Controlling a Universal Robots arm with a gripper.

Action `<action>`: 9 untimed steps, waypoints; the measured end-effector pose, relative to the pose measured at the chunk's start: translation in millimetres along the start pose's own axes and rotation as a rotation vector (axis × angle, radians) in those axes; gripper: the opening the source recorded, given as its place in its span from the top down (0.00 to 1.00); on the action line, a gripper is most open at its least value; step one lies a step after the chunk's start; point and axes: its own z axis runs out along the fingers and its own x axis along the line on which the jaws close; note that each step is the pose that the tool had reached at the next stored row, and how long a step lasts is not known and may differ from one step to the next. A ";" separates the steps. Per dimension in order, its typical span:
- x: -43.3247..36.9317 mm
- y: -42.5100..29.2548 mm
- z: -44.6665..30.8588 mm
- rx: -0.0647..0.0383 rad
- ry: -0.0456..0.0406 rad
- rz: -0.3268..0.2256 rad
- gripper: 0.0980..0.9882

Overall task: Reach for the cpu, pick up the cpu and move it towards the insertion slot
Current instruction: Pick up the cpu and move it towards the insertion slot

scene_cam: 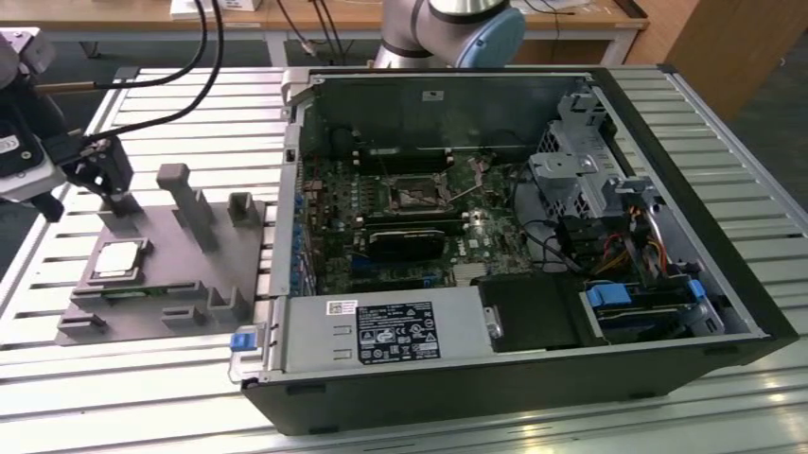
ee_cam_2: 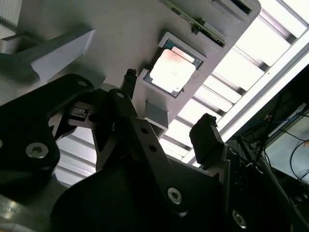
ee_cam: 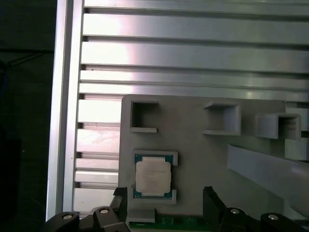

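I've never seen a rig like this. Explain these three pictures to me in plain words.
This is a robot arm working at a slatted metal table. The exterior view comes from a camera off the arm. Both wrist views come from cameras riding on the arm, looking past its gripper.

On the table lie a grey fixture plate and an opened computer case. The cpu, the small silver square, rests in a pocket of the plate. Inside the case, the insertion slot is the square socket with a dark centre on the board.

The gripper hangs above the plate, close to the cpu. Its jaws are apart and hold nothing, so the cpu has not been lifted.
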 end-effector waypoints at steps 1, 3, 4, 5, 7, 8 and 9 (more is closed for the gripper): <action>0.3 -0.1 1.7 0.000 0.0001 0.000 0.30; 1.1 -0.2 5.3 0.000 0.0000 0.000 0.30; 1.9 -0.3 8.9 0.000 0.0001 0.000 0.30; 2.1 -0.4 10.7 0.000 0.0000 0.000 0.30; 3.1 -0.9 14.2 0.000 0.0003 0.000 0.30; 3.5 -1.4 16.2 0.000 0.0001 0.000 0.30; 3.6 -2.1 18.0 0.000 0.0001 0.000 0.30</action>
